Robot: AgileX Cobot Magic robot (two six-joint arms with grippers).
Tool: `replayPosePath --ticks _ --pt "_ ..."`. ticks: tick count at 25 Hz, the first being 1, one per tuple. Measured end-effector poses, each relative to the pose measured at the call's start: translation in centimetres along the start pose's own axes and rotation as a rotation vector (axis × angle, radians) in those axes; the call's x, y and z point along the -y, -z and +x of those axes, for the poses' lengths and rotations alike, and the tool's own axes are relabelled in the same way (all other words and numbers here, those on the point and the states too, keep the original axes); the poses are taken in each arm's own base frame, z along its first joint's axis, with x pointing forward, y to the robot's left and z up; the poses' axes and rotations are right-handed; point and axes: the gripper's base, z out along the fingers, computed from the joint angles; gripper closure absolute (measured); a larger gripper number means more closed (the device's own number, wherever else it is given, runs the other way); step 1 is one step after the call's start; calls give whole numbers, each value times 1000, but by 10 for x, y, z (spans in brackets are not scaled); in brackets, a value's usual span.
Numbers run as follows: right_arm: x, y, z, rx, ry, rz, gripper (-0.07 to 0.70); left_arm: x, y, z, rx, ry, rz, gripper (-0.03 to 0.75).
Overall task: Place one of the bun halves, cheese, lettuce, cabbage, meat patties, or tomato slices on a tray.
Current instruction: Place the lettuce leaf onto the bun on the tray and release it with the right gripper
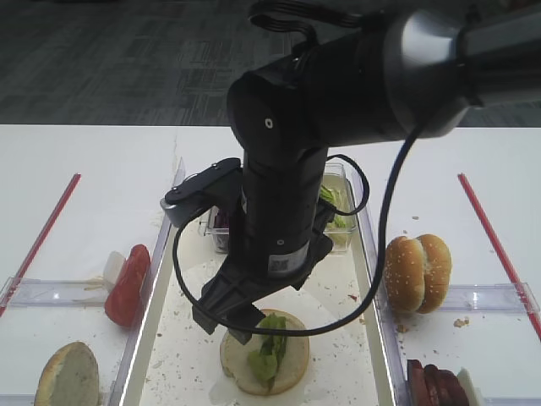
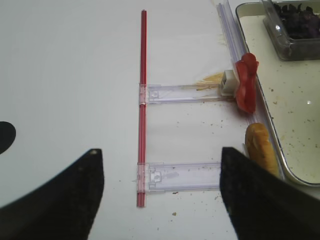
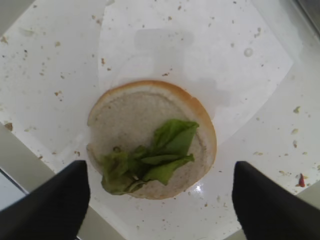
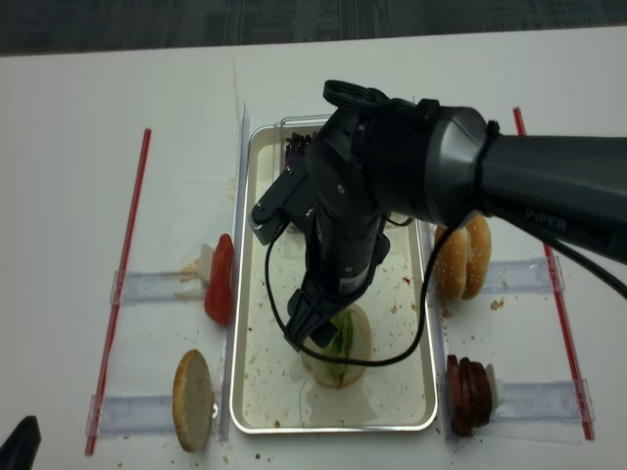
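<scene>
While the right end effector [image 3: 160,200] hangs just above the tray [image 4: 257,323], its two dark fingers stand spread wide to either side of a bun half [image 3: 150,137] that lies cut face up on the tray floor, and they pinch nothing. A small crinkled strip of lettuce [image 3: 150,160] rests on that pale face, toward the edge nearer the fingers, with one end reaching almost to the crust. So the lettuce is already on the tray, sitting on the bread, and the piece looks placed — what remains is for the arm to get clear.

The risk I see lies in that move. The fingers sit low and close to the bun; a sideways pull before lifting could clip the crust and slide the bread across the crumb-speckled floor, or drag the light leaf off its edge. A straight rise first seems safer.

The left end effector [image 2: 160,195] is also spread and holds nothing, hovering over the white worktop [image 2: 70,75] left of the tray, near the tomato slices [image 2: 246,82] and another bun half [image 2: 261,147] standing on edge. The cabbage [image 2: 299,20] sits in a clear box [image 2: 280,45] at the tray's far end — well apart from the work.
</scene>
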Motion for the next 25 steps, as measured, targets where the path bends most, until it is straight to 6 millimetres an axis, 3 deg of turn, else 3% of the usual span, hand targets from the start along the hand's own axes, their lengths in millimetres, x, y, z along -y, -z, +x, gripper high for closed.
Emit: replayPosePath --ticks 5,13,17,20,25 --pt "0 1 0 2 1 1 18 0 0 0 0 0 0 228" --pt "0 53 7 151 -13 36 18 0 0 0 0 0 0 228" --pt "11 60 9 163 -48 38 18 0 0 0 0 0 0 228" --pt "38 61 12 164 -124 52 17 0 0 0 0 0 0 228" --pt "129 69 37 162 -376 116 18 0 0 0 0 0 0 228"
